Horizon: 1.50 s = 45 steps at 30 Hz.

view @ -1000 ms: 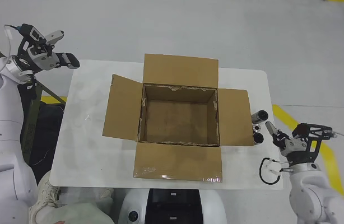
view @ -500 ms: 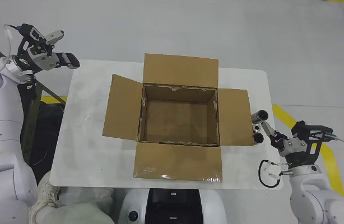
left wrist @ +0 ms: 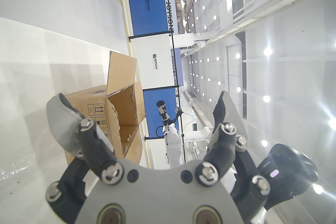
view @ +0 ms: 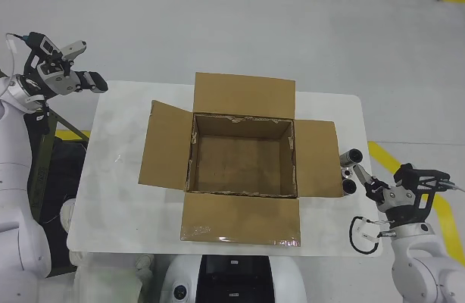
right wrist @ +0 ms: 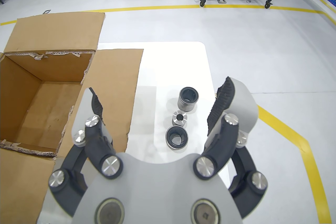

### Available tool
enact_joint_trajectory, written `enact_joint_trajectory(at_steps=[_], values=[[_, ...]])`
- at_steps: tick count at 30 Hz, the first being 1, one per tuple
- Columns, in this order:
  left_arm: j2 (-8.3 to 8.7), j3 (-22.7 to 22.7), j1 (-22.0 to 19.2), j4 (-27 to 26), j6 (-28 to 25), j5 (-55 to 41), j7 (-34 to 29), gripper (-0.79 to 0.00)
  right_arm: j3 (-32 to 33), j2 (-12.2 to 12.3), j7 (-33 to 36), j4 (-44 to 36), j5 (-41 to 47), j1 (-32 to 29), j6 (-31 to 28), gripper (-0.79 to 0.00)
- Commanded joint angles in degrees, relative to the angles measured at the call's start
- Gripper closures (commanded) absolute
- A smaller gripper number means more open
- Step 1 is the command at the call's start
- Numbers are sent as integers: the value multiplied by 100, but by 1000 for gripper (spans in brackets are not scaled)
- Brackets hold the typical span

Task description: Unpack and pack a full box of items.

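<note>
Two claws, both spread open and holding no thing. The left claw (view: 95, 80) hangs beyond the far left corner of the tabletop (view: 119, 197), well apart from the box (view: 164, 148). The box stands in the middle with all four flaps folded outward, its cardboard floor showing. Just beside its right flap, three small metal cylinders (right wrist: 187, 99) stand in a row. The right claw (view: 367, 183) hovers near them.

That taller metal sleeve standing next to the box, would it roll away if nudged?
Probably not while upright: the metal sleeve stands on its flat end. Tipped over, its round wall would likely roll. Looks like steel, so probably heavy.
</note>
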Motion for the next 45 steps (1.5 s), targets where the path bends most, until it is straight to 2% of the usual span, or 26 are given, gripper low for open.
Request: enact_joint_trajectory(at_steps=[1, 22, 45], values=[[0, 0, 0, 0, 0, 0, 0, -785, 0, 0, 0, 0, 0, 0, 0, -785], [0, 0, 0, 0, 0, 0, 0, -785, 19, 2, 11, 19, -33, 25, -4, -785], [0, 0, 0, 0, 0, 0, 0, -785, 151, 46, 950, 727, -693, 376, -122, -785]])
